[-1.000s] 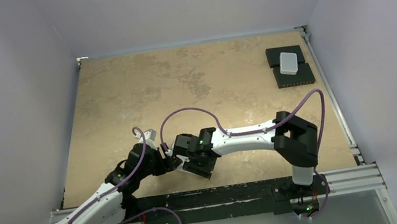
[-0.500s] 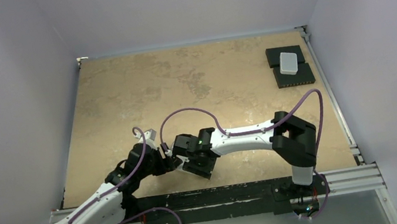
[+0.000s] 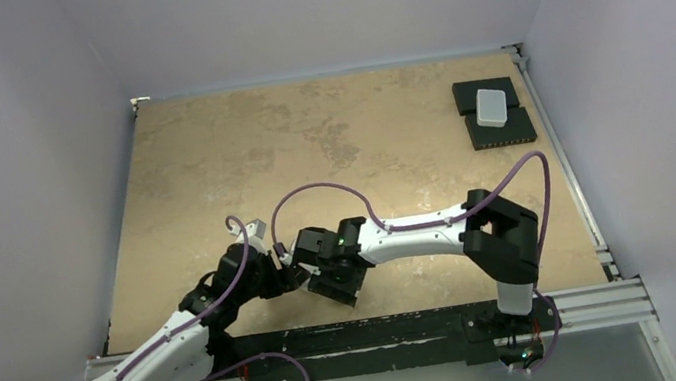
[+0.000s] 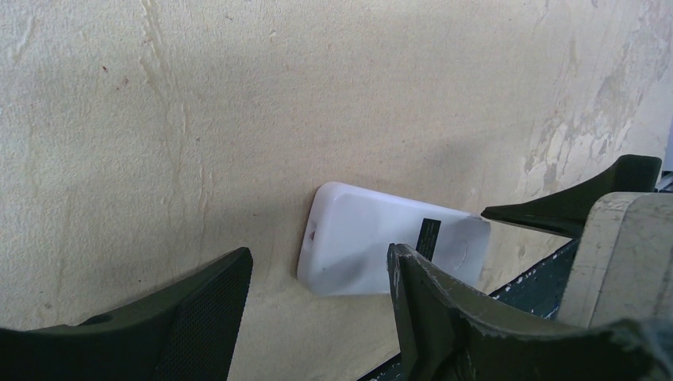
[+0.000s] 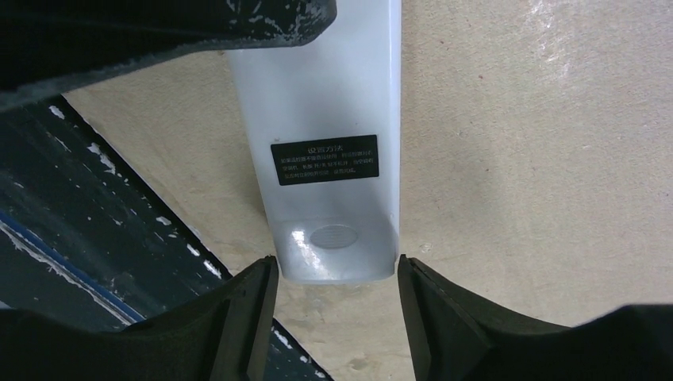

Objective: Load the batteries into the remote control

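Note:
The remote control (image 5: 325, 135) lies on the tan table with its plain white back up, showing a small black label (image 5: 324, 159). My right gripper (image 5: 335, 267) is open, its fingertips flanking the remote's near end with a thin gap on each side. My left gripper (image 4: 317, 290) is open too, at the remote's (image 4: 373, 246) other end; the remote lies just beyond its fingertips, partly behind the right finger (image 4: 444, 309). In the top view the two grippers (image 3: 281, 278) (image 3: 315, 280) meet near the table's front edge and hide the remote. The batteries are out of view.
A plain white box (image 3: 491, 107) sits on black pads (image 3: 502, 132) at the back right of the table. The dark front rail (image 5: 79, 206) runs right beside the remote. Purple cables (image 3: 324, 191) loop above both arms.
The right gripper's jaws have widened a little around the remote's end. The arms have hardly shifted, and the left gripper stands as before.

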Controlling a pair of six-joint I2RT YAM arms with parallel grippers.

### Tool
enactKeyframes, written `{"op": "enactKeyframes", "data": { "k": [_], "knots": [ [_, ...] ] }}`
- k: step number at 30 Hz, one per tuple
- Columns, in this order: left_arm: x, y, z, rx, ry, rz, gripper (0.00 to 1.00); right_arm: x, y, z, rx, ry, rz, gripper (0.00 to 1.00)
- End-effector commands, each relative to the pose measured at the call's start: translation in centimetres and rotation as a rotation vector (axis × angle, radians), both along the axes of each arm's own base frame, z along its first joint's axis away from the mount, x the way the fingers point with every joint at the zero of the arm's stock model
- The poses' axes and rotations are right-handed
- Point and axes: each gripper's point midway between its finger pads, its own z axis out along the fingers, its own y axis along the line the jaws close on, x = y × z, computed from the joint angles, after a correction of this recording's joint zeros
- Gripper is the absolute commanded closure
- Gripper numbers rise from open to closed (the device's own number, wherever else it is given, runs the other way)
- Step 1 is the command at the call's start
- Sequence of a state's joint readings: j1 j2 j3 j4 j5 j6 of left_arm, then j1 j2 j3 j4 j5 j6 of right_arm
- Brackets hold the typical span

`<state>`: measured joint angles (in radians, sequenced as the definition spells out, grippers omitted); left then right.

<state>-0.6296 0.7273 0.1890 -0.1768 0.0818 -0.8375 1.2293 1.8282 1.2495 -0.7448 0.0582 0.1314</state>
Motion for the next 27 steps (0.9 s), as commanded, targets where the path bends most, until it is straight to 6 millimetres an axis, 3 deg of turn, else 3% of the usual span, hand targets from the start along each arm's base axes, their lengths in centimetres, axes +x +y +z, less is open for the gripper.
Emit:
{"op": "enactKeyframes", "data": {
  "k": [1, 3, 5, 6, 21, 27],
  "knots": [
    [-0.1, 0.1, 0.0, 0.015, 0.012, -0.004, 0.36, 0.6, 1.6, 1.4, 0.069, -0.021, -0.015, 0.35],
    [-0.1, 0.1, 0.0, 0.016, 0.011, -0.005, 0.36, 0.7, 1.6, 1.6, 0.071, -0.025, -0.017, 0.32],
    [-0.1, 0.1, 0.0, 0.016, 0.011, -0.005, 0.36, 0.8, 1.6, 1.8, 0.072, -0.03, -0.02, 0.03],
    [-0.1, 0.1, 0.0, 0.017, 0.011, -0.005, 0.36, 0.8, 1.6, 1.9, 0.073, -0.033, -0.021, 0.01],
    [-0.2, 0.1, -0.3, 0.02, 0.019, -0.011, 0.37, 2.7, 0.2, 6.6, 0.183, -0.188, -0.153, 0.01],
    [-0.2, -0.3, -0.4, 0.015, 0.027, -0.028, 0.39, 4.4, -1.7, 8.2, 0.264, -0.25, -0.362, 0.01]
  ]
}}
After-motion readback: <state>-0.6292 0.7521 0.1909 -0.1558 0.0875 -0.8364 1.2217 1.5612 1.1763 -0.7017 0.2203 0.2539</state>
